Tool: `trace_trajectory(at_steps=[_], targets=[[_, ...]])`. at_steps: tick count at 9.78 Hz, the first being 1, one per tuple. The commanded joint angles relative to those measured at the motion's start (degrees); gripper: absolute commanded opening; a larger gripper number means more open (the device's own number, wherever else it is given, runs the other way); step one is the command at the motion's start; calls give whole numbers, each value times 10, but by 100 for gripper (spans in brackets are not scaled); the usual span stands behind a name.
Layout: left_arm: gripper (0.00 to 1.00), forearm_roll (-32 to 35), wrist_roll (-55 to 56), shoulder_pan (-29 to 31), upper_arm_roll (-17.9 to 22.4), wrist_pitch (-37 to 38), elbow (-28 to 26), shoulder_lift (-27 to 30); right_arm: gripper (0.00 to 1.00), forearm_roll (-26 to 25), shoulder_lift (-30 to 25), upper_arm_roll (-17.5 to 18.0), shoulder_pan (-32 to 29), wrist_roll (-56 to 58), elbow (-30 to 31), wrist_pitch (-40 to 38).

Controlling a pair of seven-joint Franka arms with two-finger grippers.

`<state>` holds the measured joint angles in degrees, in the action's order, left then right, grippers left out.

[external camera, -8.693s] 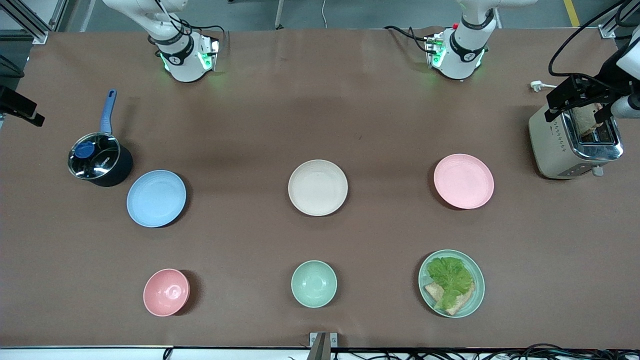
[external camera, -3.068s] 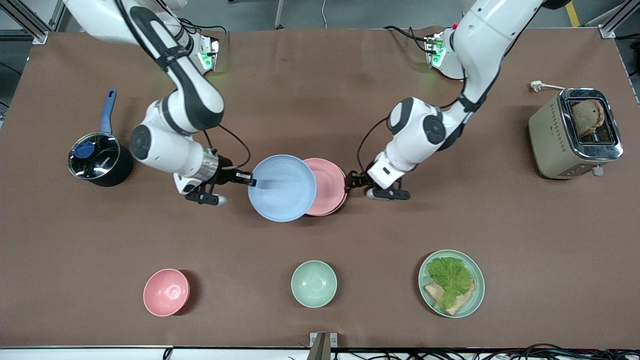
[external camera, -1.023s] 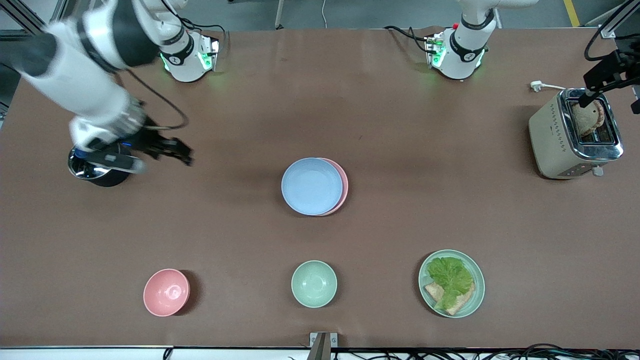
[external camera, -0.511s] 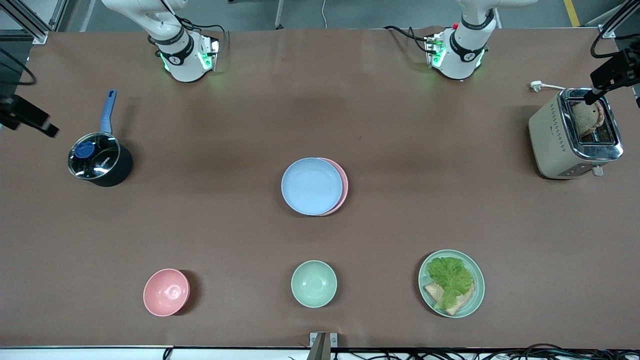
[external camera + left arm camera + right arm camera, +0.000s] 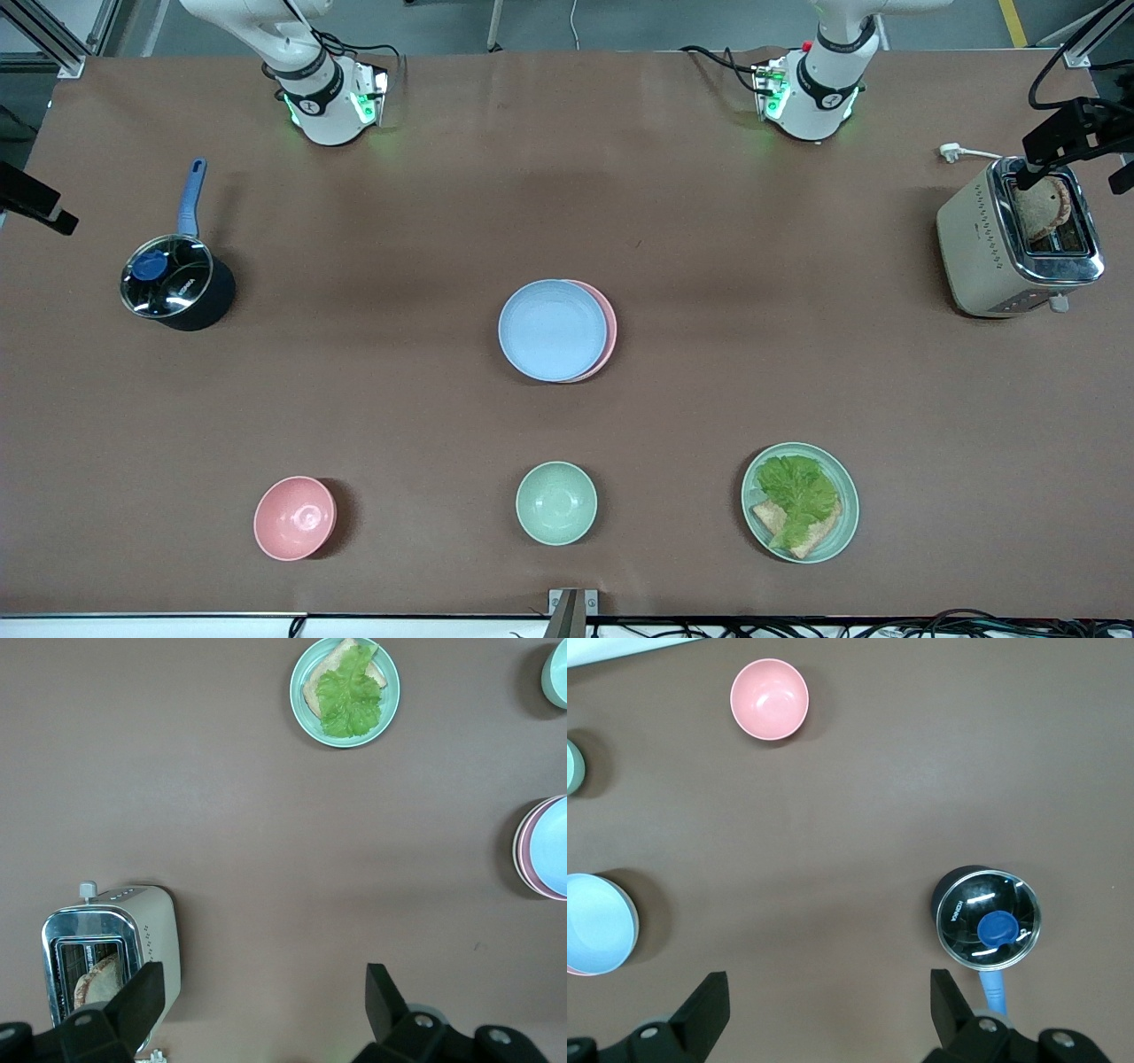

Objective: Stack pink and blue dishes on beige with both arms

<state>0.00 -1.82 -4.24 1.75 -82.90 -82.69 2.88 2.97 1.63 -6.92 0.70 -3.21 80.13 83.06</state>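
The stack sits at the middle of the tabletop (image 5: 425,408): the blue plate (image 5: 552,330) lies on the pink plate (image 5: 608,330), shifted slightly toward the right arm's end. The beige plate is hidden in the front view, so stacking appears complete. The right gripper (image 5: 824,1010) hangs high over the saucepan (image 5: 174,283), jaws wide apart and empty. The left gripper (image 5: 261,1001) hangs over the toaster (image 5: 1017,239), jaws likewise spread and empty. Only the left wrist view shows a pale rim under the pink plate.

- Front view: high, facing the arm bases, taking in the whole desk (image 5: 567,159).
- Both wrist views: high, looking straight down; each shares the stacked blue plate (image 5: 552,330) (image 5: 556,846) (image 5: 595,923).
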Motion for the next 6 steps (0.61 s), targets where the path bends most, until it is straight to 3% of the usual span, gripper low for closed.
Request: trace_trajectory(at_steps=[1,6], targets=[[100,12,9,5,-7,-8,-27,5,100,-24,2,7,-7,15,-14,-12],[100,11,9,5,-6,-9,-26,5,100,-24,1,7,-9,7,-11,-28]])
